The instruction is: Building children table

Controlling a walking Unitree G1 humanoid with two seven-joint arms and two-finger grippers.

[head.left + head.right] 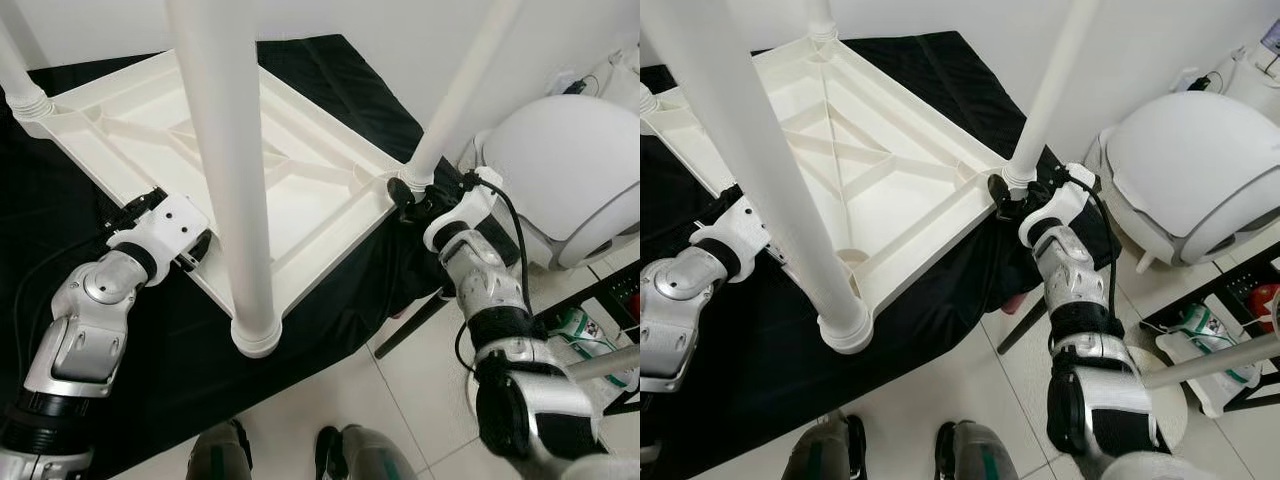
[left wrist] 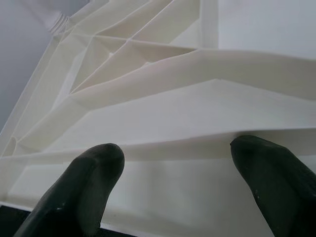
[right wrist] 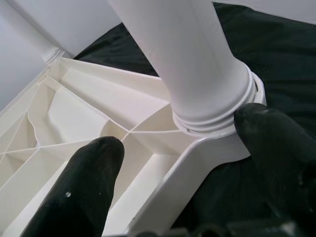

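You see a white plastic table top [image 1: 300, 190] lying upside down on a black cloth [image 1: 180, 330], with its ribs facing up. White round legs stick up from its corners. One leg [image 1: 235, 170] stands at the corner nearest you, and another leg [image 1: 465, 85] stands at the corner on your right side.

Your left gripper [image 2: 173, 187] is at the left edge of the table top. Its two black fingers [image 2: 81, 190] are spread wide apart, and both are over the ribs of the table top. The fingers are not squeezing it.

Your right gripper [image 3: 182, 158] is at the right corner, just under the leg there. Its fingers [image 3: 81, 187] are spread wide too. One finger is over the ribs and the other is beside the ring at the bottom of the leg.

A round white machine [image 1: 570, 170] sits on the tile floor [image 1: 400, 420] to your right. Your two feet [image 1: 290, 455] show at the bottom.
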